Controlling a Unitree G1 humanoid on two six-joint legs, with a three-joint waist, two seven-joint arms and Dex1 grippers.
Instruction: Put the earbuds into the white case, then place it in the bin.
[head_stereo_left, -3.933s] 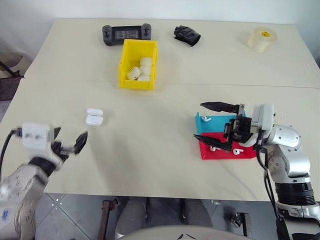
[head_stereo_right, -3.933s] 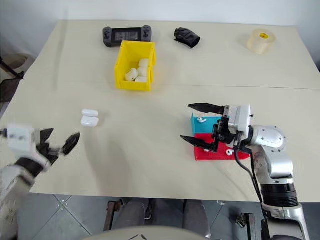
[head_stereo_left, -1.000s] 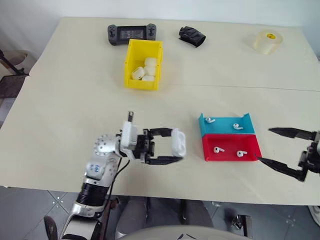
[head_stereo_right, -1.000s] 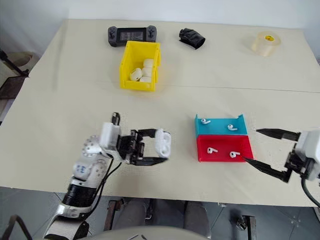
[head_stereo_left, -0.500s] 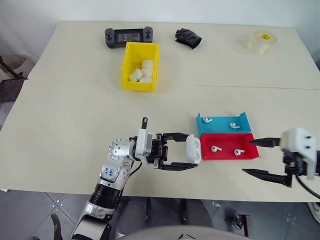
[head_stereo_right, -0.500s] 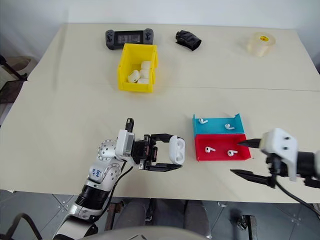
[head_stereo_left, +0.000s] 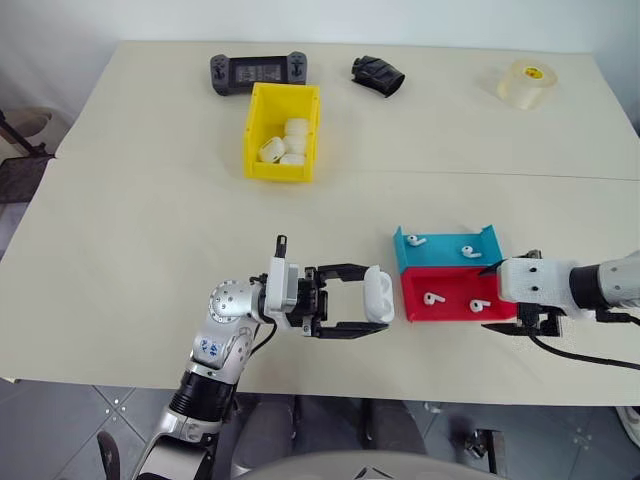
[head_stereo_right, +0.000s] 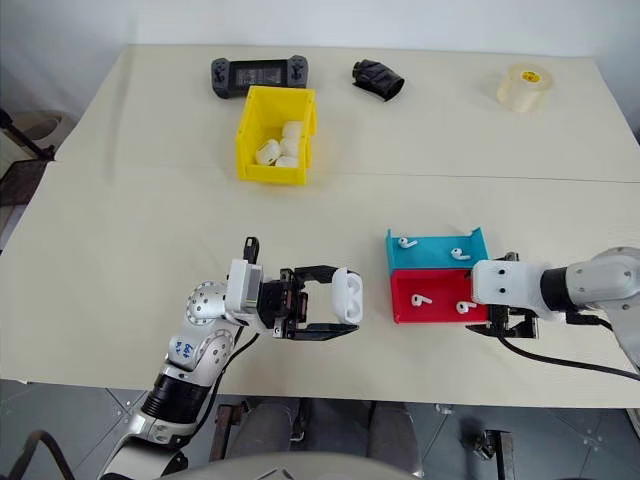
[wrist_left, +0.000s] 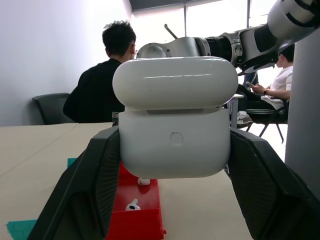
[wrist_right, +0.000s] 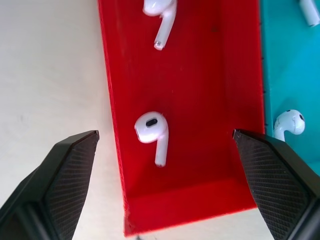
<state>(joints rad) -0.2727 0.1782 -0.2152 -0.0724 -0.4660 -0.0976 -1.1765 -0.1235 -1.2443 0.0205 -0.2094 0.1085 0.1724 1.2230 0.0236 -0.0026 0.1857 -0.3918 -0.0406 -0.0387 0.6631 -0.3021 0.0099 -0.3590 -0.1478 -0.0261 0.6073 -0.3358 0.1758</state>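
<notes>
Landmark: the red tray (head_stereo_left: 455, 298), near the table's front edge.

Left gripper (head_stereo_left: 372, 306): clamped on the white case (head_stereo_left: 378, 297), one black finger on each side. Case is held above the table (head_stereo_left: 150, 230), just to the left of the red tray, lid open, its two empty earbud sockets showing. Fingers (wrist_left: 95, 185) press flat against the case's lower half.

Right gripper (wrist_right: 162, 145): hangs over the right end of the red tray, pointing steeply down. Fingers spread wide, holding nothing. In the right wrist view one fingertip sits outside the tray's front wall and the other over the far wall, next to the blue tray, so the spread straddles the tray's width.

Earbuds: two in the red tray. One earbud (wrist_right: 152, 129) lies directly between the spread fingers, stem toward the tray's end; a second earbud (wrist_right: 161, 15) lies further toward the tray's left end. Neither touched.

Blue tray (head_stereo_left: 445, 247): touching the red tray's far side. Two more earbuds in it, one left (head_stereo_left: 416, 240), one right (head_stereo_left: 468, 250).

Yellow bin (head_stereo_left: 283, 130): well beyond the red tray, to the far left of it. Several white cases (head_stereo_left: 285, 142) inside.

Farther still, along the table's back edge: game controller (head_stereo_left: 255, 70) behind the bin, black crumpled object (head_stereo_left: 377, 72) to its right, tape roll (head_stereo_left: 526, 82) far right.
</notes>
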